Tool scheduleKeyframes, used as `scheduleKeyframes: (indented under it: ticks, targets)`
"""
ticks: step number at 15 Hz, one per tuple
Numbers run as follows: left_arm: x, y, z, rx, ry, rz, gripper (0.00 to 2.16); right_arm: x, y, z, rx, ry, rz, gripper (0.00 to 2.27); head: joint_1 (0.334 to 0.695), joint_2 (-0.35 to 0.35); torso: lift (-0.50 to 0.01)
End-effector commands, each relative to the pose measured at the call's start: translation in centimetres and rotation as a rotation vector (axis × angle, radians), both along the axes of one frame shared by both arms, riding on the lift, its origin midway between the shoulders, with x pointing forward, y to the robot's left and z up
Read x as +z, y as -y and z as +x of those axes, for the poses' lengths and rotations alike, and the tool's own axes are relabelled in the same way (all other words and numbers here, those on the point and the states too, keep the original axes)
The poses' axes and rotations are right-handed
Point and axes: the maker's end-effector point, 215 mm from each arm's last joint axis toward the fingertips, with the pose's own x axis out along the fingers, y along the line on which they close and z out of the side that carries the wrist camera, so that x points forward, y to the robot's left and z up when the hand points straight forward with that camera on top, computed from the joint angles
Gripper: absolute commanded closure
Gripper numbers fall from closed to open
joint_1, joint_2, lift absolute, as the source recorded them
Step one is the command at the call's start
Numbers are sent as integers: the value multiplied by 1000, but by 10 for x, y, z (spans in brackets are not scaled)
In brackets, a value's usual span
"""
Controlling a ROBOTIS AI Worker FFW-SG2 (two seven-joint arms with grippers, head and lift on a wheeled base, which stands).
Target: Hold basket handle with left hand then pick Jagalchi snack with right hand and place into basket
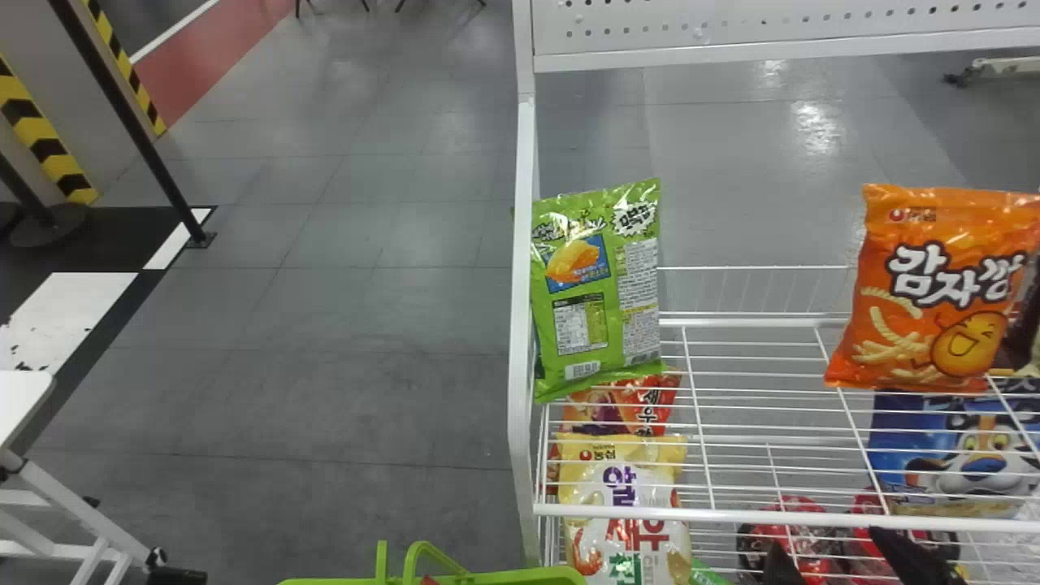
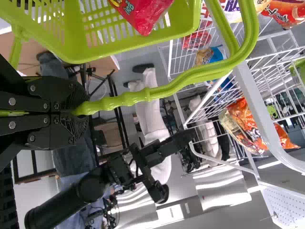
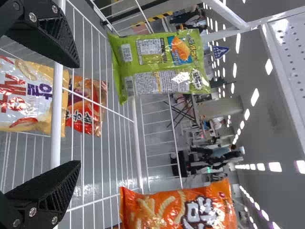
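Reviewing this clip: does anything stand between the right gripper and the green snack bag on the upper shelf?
Yes, the shelf's white front rail: it crosses just beyond the right gripper, and the green bag stands behind it. The gripper would probably have to pass above that rail.

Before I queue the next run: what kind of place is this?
Probably a mock shop corner in a big indoor hall, not a regular store: white wire rack with snack bags, a green shopping basket, and rows of ceiling lights over an open space.
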Motion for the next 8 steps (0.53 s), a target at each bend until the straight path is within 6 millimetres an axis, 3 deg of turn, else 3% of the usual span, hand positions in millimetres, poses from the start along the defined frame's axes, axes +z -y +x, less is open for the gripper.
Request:
scheduleKeyframes:
  ticks: [1, 8]
  targets:
    - [2, 1, -1, -2, 0, -11, 2142, 2, 7, -5, -14, 29, -11, 90, 695, 94, -9]
    - [3, 4, -1, -8, 2, -15, 2142, 5, 14, -15, -25, 57, -27, 90, 695, 58, -9]
